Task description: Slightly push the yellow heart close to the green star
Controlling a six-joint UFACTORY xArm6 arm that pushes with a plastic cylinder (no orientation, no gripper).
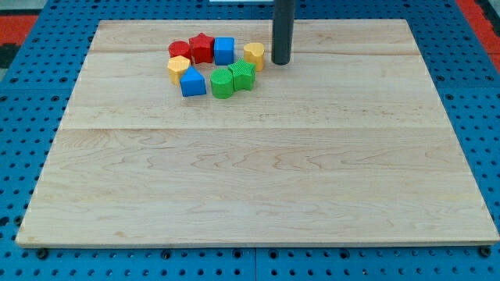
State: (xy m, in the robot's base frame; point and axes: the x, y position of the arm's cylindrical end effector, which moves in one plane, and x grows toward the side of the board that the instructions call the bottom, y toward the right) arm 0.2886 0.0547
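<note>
The yellow heart (254,55) sits near the view's top, at the right end of a cluster of blocks. The green star (243,76) lies just below it and slightly to the left, almost touching it. My tip (280,62) rests on the board just right of the yellow heart, with a small gap between them. The rod rises straight up out of the view's top.
The wooden board (258,179) lies on a blue pegboard. A second green block (222,83) touches the green star's left side. A blue block (192,82), a yellow hexagon (179,68), a red block (179,50), a red star (202,47) and a blue cube (224,51) lie further left.
</note>
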